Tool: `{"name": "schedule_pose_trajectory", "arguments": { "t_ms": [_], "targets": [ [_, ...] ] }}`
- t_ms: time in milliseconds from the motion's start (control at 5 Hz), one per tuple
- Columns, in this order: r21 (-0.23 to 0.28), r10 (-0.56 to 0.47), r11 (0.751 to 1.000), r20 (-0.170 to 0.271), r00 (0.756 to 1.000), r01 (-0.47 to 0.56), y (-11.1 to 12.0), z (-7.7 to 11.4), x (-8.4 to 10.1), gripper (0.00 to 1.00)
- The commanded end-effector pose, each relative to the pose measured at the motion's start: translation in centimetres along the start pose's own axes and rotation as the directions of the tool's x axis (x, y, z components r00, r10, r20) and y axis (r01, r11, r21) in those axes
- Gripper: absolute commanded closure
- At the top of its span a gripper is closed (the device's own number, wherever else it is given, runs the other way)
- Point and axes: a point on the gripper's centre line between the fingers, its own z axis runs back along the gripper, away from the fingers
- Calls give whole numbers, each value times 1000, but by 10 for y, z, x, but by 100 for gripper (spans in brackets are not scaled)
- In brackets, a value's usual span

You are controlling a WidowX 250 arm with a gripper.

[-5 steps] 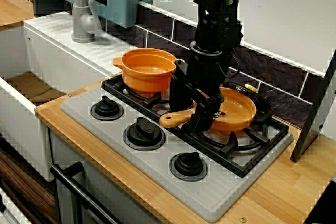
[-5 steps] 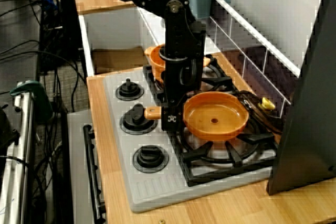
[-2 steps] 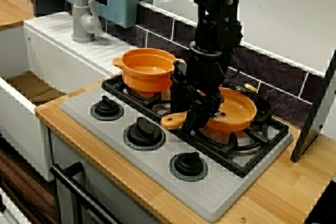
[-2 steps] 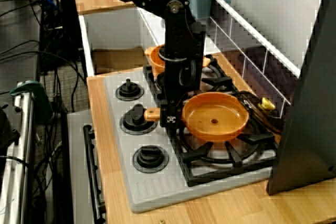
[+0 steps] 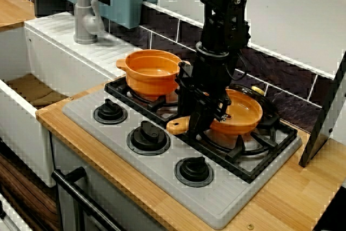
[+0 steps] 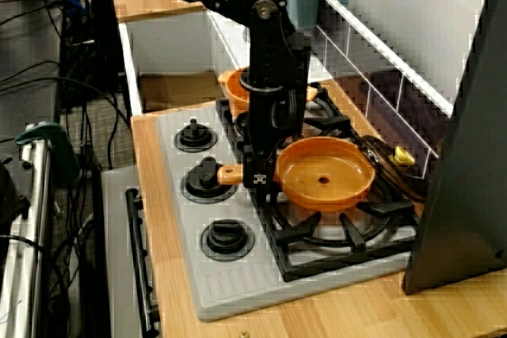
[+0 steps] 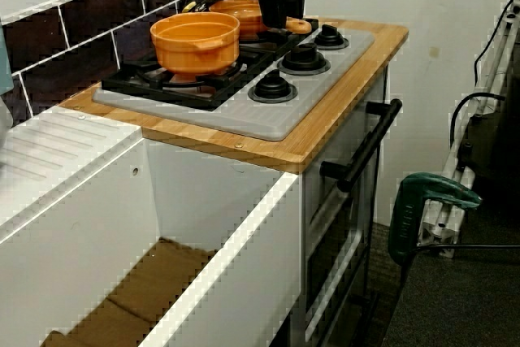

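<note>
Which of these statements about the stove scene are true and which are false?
1. The gripper is closed on the handle of the pan. True.
2. The pot sits in the sink. False: it stands on a rear burner of the stove, beside the pan.
3. Three knobs run along the front of the stove. True.
4. The pan is full of food. False: seen from above, its inside is bare.
5. The pot has a lid on. False: it is open on top.
</note>
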Motion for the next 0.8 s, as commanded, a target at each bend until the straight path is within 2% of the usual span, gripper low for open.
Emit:
{"name": "schedule_pose_trajectory", "arguments": {
  "t_ms": [0,200,600],
  "targets": [
    [-21,6,1000,50,999,-5,5,18,9,100],
    [-68,-65,995,51,997,69,10,25,1,100],
    [-109,-99,988,60,993,105,16,29,-13,100]
  ]
}}
